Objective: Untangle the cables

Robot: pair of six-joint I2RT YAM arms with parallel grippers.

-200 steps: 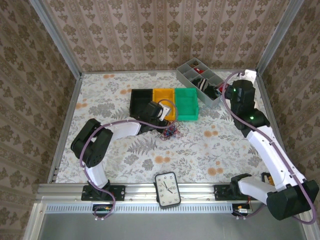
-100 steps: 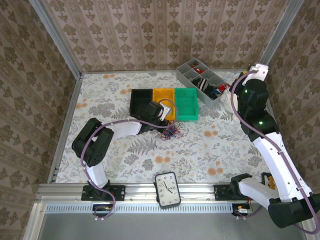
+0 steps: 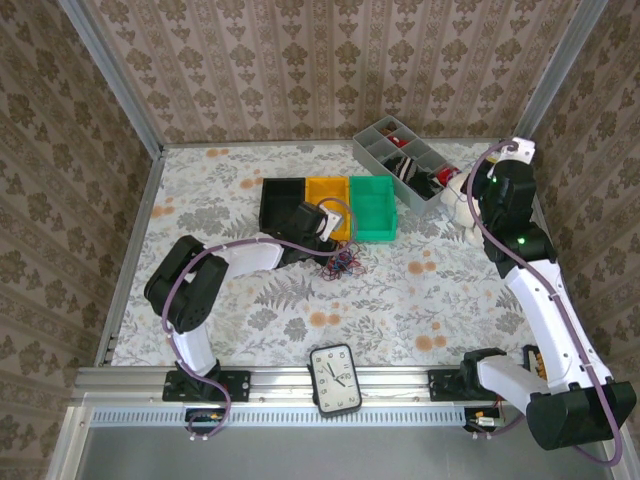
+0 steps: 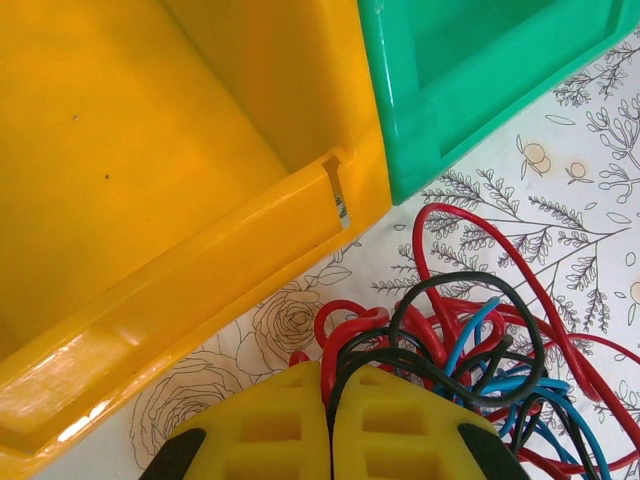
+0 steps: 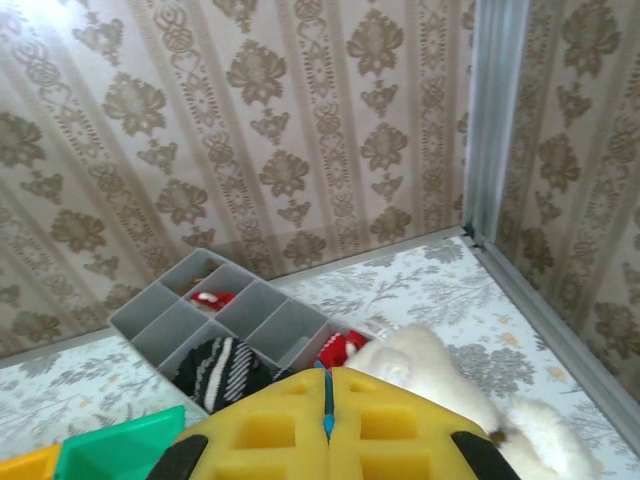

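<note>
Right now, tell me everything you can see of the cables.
The cables are thin glossy wires, red, blue and black, looped into one small tangle lying on the floral table near the yellow bin and green bin. The left tool is shut on a black strand at the tangle's edge.

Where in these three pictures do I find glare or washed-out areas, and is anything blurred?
Left wrist view: glare on the yellow bin rim at lower left, the cables sharp. Right wrist view: the wall washed out in the upper left corner, the white plush toy bright with little detail. Top external view: even light, soft shadows, no clear blur.
</note>
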